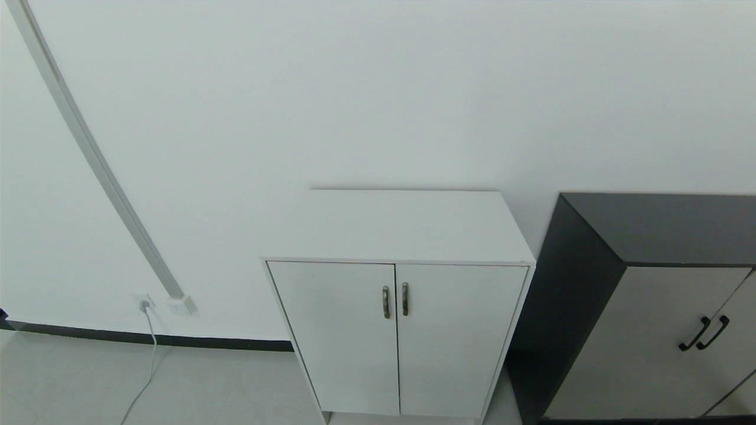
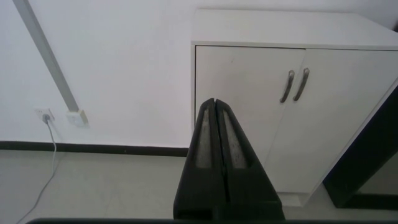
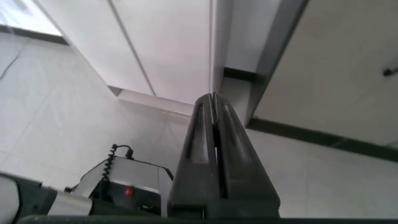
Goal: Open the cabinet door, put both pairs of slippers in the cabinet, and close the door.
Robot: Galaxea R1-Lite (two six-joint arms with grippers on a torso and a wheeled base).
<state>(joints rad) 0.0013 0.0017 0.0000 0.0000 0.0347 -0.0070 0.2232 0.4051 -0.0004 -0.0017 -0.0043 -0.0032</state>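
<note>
While the left claw (image 2: 215, 104) is pinched tight on nothing, a wall socket (image 2: 43, 115) with a plugged-in cable (image 2: 53, 149) sits ahead of it to the left, near the floor. Straight beyond its tip stands the white cabinet (image 2: 249, 28), both doors (image 1: 336, 336) flush, the two handles (image 1: 386, 302) side by side at the seam. The right claw (image 3: 214, 98), likewise pinched together and empty, hangs over the floor tiles (image 3: 74, 112), pointing toward the gap between the white cabinet's foot and a dark cabinet (image 1: 570, 295).
</note>
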